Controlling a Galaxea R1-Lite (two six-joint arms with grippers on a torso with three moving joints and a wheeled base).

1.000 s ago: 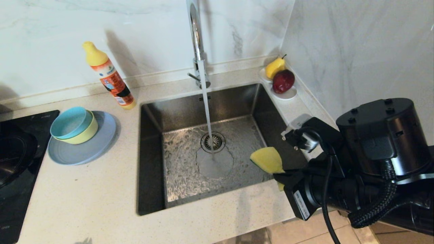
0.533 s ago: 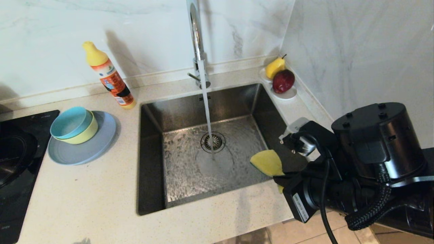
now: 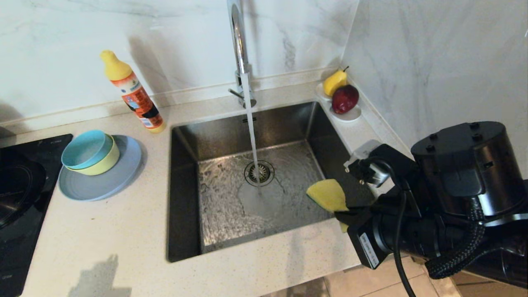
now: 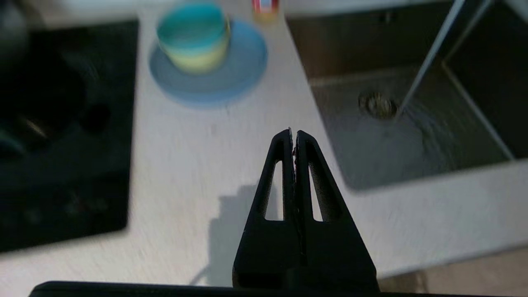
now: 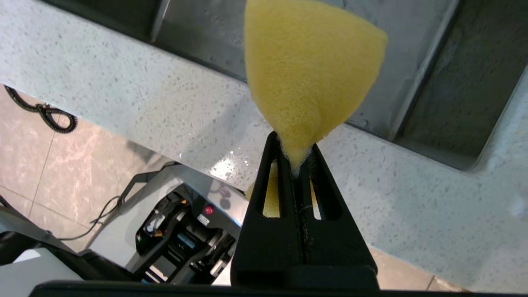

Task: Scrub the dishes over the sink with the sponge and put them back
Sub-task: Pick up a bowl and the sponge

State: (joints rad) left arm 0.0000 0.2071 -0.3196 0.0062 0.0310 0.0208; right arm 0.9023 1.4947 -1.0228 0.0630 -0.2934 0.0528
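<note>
The dishes sit stacked on the counter left of the sink: a teal bowl inside a pale yellow bowl, on a grey-blue plate. My right gripper is shut on one end of the yellow sponge, which juts out over the sink's front right corner. My left gripper is shut and empty, above the counter in front of the plate; the head view shows only its shadow. Water runs from the chrome faucet onto the basin floor by the drain.
An orange detergent bottle stands behind the dishes. A white dish with a pear and an apple sits at the sink's back right corner. A black cooktop fills the far left. A marble wall rises on the right.
A shadow has come onto the front left of the counter. The right gripper with the sponge has stayed nearly where it was.
</note>
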